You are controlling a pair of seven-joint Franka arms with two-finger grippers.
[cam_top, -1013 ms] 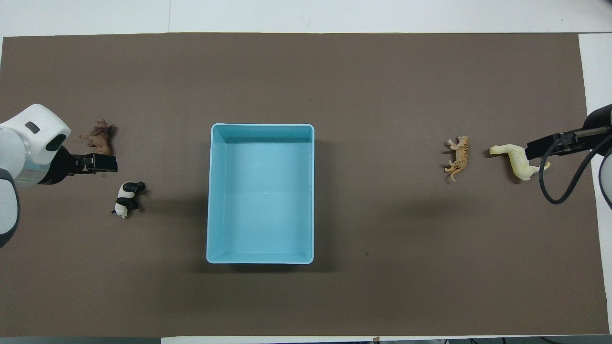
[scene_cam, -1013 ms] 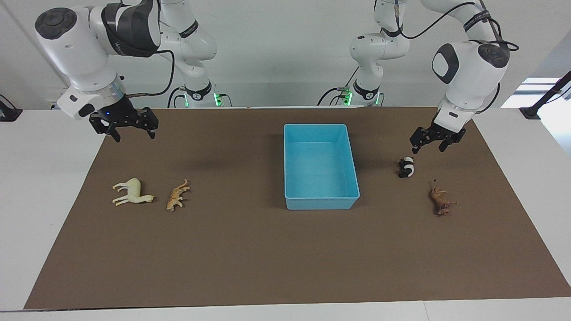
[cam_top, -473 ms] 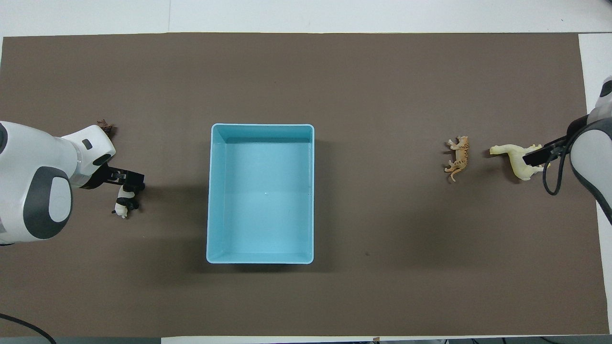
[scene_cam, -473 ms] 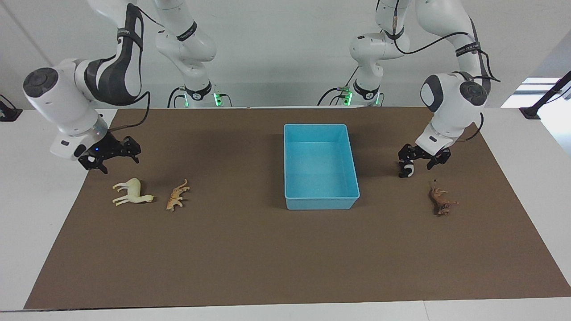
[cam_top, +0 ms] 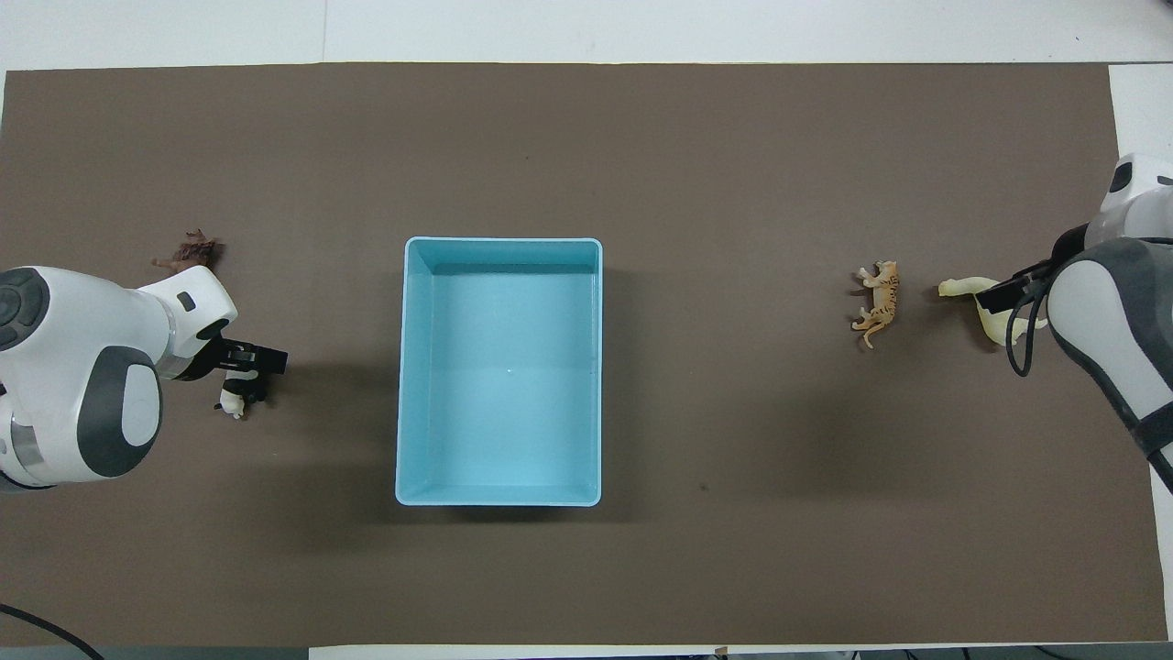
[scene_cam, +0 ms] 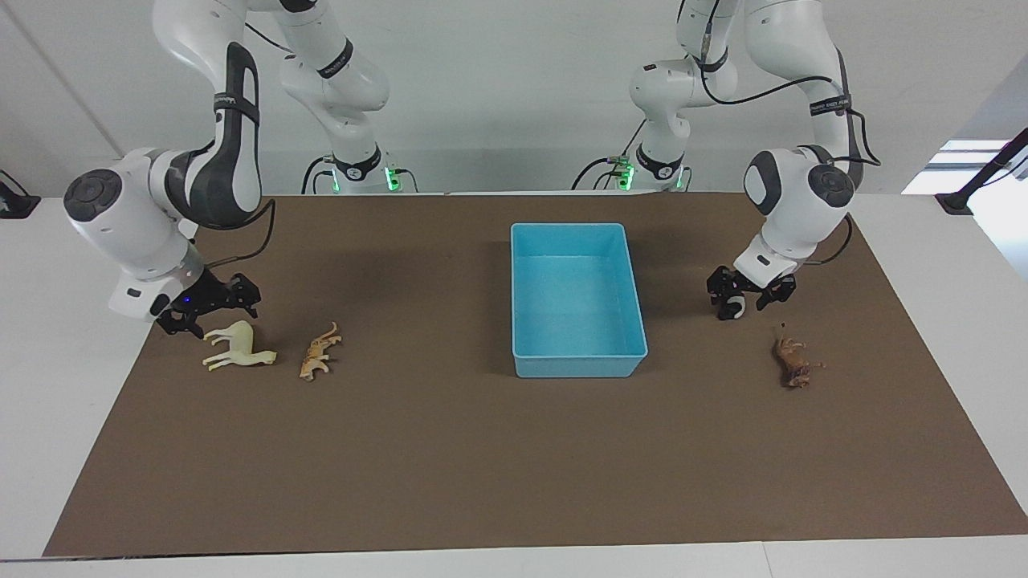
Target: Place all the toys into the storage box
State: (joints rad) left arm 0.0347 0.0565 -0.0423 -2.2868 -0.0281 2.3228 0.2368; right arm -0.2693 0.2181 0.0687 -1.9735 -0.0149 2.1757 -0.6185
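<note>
The light blue storage box [scene_cam: 578, 365] [cam_top: 502, 242] stands mid-mat with nothing in it. All the toys lie on the mat. At the left arm's end, my left gripper [scene_cam: 744, 294] [cam_top: 255, 359] is open and down over the black-and-white panda [scene_cam: 734, 308] [cam_top: 233, 400], hiding most of it. The dark brown animal [scene_cam: 793, 363] [cam_top: 191, 252] lies farther from the robots than the panda. At the right arm's end, my right gripper [scene_cam: 210, 311] [cam_top: 1008, 298] hangs open just over the cream long-necked animal [scene_cam: 237, 345] [cam_top: 960, 287]. The orange striped cat [scene_cam: 320, 352] [cam_top: 880, 302] lies beside it, toward the box.
A brown mat [scene_cam: 450, 466] [cam_top: 733, 165] covers most of the white table. Wide bare mat lies between the box and each pair of toys, and over the half farthest from the robots.
Both arms have come down. The left gripper dropped from above the panda onto it. The right gripper sank to just over the cream animal. No toy has moved.
</note>
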